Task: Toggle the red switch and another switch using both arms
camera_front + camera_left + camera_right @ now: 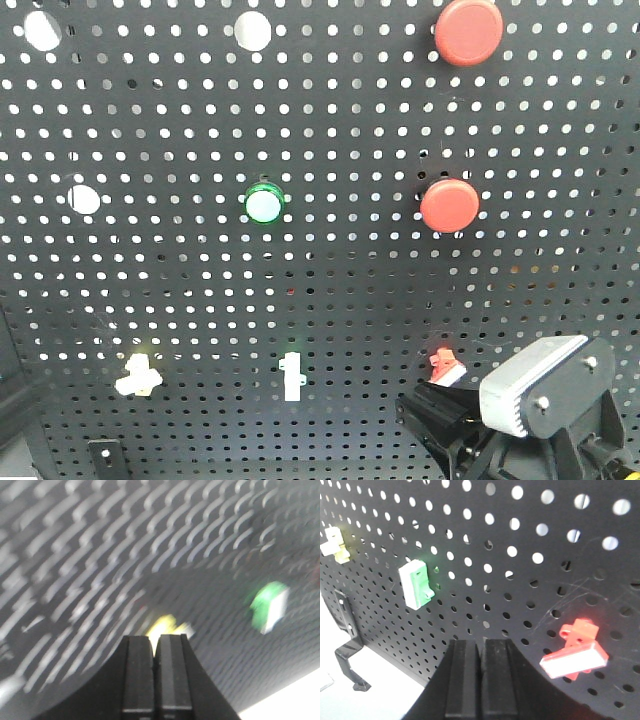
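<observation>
The red switch point(443, 365), a small red toggle with a white lever tip, sits low right on the black pegboard point(350, 300). My right gripper point(418, 412) hovers just below it. In the right wrist view its jaws point(481, 644) are shut and empty, with the red switch point(576, 651) to their right, apart from them. The cream toggle switch point(138, 375) is low left. The left wrist view is blurred: my left gripper point(155, 641) is shut, and the yellowish switch point(166, 626) lies just beyond its tips.
A slim white upright switch point(292, 376) stands between the two toggles. Two big round red buttons point(449, 205) and a green-ringed button point(264, 204) are higher up. A black bracket foot point(347, 650) holds the board's lower left edge.
</observation>
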You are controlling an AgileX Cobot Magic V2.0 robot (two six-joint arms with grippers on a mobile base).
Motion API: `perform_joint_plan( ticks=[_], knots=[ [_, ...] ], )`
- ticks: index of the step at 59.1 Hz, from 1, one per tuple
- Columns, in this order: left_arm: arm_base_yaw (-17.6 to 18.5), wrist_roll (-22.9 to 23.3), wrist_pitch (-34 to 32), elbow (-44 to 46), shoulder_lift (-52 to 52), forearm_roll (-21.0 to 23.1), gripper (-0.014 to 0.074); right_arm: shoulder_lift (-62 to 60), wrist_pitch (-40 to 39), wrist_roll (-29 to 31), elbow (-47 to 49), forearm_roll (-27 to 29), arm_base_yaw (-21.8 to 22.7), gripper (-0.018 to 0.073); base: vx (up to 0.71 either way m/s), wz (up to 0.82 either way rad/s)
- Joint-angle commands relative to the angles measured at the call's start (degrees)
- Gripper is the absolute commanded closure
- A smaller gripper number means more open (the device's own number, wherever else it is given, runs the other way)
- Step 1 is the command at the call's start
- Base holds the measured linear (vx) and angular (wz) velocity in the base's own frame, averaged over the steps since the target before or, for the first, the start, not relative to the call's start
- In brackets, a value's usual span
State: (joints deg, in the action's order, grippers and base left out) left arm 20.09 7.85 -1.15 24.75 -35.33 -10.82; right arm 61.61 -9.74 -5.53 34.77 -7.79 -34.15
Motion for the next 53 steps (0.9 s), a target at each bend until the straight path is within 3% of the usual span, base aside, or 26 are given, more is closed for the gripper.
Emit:
perform_joint_plan(
  ticks=[1,10,19,30,35,53],
  knots=[
    [-4.39,-0.41,-1.58,-2.60,6.56,2.60,0.0594,-1.20,-4.72,0.12,1.79,-0.08,0.06,0.0566,0.00,0.00],
    [-11.28,-5.59,-1.30,-10.37,16.60,2.60,0.0594,-1.20,-4.72,0.12,1.79,-0.08,0.06,0.0566,0.00,0.00],
    [-14.20,-7.47,-1.30,-18.66,26.27,3.91,0.0594,-1.20,-4.72,0.12,1.79,-0.08,0.06,0.0566,0.00,0.00],
    [-17.28,-7.47,0.79,-27.85,36.86,11.96,0.0594,-1.20,-4.72,0.12,1.79,-0.08,0.06,0.0566,0.00,0.00],
    [-18.08,-7.53,5.54,-27.26,36.70,12.15,0.0594,-1.20,-4.72,0.12,1.79,-0.08,0.06,0.0566,0.00,0.00],
    [-18.05,-6.13,5.07,-27.33,36.23,12.46,0.0594,-1.20,-4.72,0.12,1.79,-0.08,0.06,0.0566,0.00,0.00]
  ],
)
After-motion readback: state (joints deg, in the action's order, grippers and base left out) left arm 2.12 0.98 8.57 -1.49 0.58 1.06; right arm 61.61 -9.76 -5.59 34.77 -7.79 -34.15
